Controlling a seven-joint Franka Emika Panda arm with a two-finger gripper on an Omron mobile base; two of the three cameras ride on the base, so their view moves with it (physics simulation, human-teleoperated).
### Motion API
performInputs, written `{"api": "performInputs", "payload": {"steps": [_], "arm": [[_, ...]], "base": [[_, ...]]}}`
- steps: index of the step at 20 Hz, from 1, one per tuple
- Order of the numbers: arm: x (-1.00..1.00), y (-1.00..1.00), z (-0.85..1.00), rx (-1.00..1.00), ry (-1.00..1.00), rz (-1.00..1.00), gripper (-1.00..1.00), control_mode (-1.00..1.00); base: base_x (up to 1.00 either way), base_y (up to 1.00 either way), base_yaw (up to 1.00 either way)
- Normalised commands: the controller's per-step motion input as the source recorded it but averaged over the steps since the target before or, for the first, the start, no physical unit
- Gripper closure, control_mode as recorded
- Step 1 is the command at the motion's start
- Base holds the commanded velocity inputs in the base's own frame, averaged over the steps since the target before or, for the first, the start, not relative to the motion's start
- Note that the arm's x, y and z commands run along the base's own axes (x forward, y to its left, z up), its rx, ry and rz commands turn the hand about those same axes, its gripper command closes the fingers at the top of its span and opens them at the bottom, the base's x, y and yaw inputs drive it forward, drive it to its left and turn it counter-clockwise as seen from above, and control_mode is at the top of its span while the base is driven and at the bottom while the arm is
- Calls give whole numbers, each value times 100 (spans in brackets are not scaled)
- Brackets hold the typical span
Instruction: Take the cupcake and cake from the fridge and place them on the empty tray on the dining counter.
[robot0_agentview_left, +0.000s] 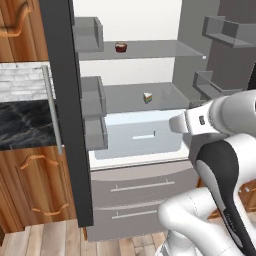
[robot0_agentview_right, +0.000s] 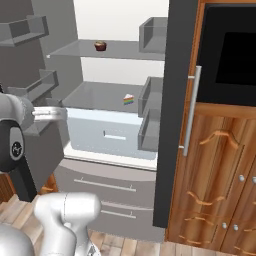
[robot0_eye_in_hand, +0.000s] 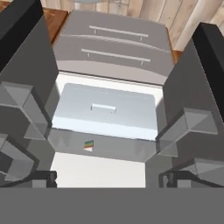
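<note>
The fridge (robot0_agentview_left: 150, 150) stands with both doors swung wide, its white interior and grey shelves exposed. The cupcake (robot0_agentview_left: 120, 47) sits on the upper shelf, toward the left edge and well back from the front edge. The cake (robot0_agentview_left: 147, 97) rests on the shelf below, near the middle and close to that shelf's front edge, just above the pale crisper drawer (robot0_agentview_left: 142, 135).

Both are likely light and soft. The cake looks the more fragile: a wedge with frosted faces that would smear or crush under a hard squeeze, so I would take it low across its two flat sides, gently. The cupcake probably handles better gripped around its wrapper than by the tan top, which may dent.

The gripper (robot0_eye_in_hand: 107, 179) has its two dark fingertips spread far apart at the bottom of the hand view, with nothing between them and touching nothing. It hangs in front of the open fridge, facing in, with the cake (robot0_eye_in_hand: 89, 145) ahead of it and a little left of its centre line
</note>
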Motion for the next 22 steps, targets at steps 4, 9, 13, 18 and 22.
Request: {"api": "performInputs", "payload": {"steps": [4,9,13,18,22], "arm": [[0,-19,0,4,-4,0,-100,-100],[-1,0,0,0,0,0,-100,-100],[0,0,0,0,0,0,-100,100],[0,0,0,0,0,0,-100,100],[0,0,0,0,0,0,-100,100]], "base": [[0,0,0],[0,0,0],[11,0,0],[84,-18,-1],[100,-4,-3]]}}
